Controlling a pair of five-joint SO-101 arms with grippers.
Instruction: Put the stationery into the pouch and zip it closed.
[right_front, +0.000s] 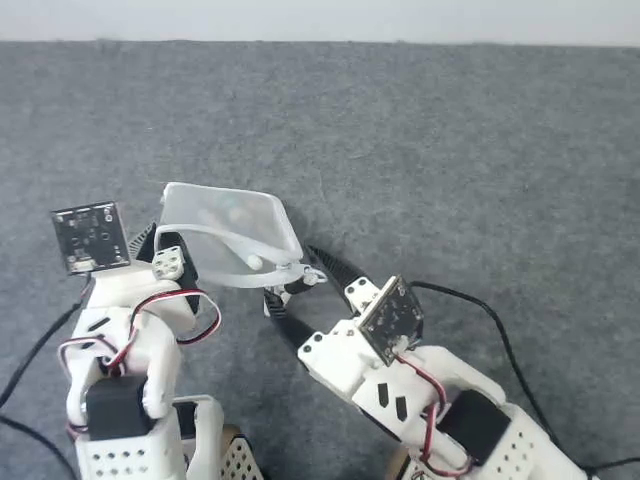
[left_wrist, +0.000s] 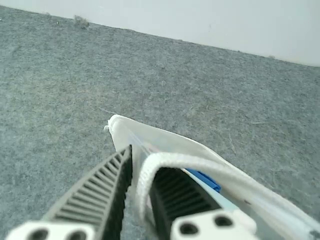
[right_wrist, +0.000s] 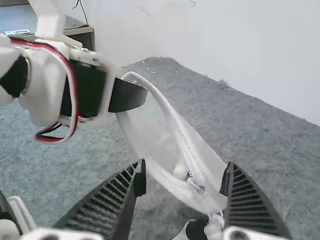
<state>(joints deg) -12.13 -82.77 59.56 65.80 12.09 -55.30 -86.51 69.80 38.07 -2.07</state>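
A translucent white pouch (right_front: 225, 225) is held off the grey carpet, mouth edge up. My left gripper (right_front: 165, 245) is shut on the pouch's (left_wrist: 165, 142) white zipper band at one end; in the left wrist view the gripper (left_wrist: 140, 165) pinches that band. A blue stationery item (left_wrist: 202, 178) shows inside. My right gripper (right_front: 305, 287) stands open around the other end of the pouch (right_wrist: 150, 130). The zipper pull (right_wrist: 200, 189) hangs between the fingers of that gripper (right_wrist: 185, 170), untouched by either finger. In the high view the zipper pull (right_front: 312, 276) sits at the pouch's near corner.
Grey carpet (right_front: 450, 150) covers the whole table, open to the far side and right. A pale wall (left_wrist: 200, 20) runs along the far edge. Both arm bases (right_front: 130, 400) crowd the near edge, with cables (right_front: 500, 330) trailing beside the right arm.
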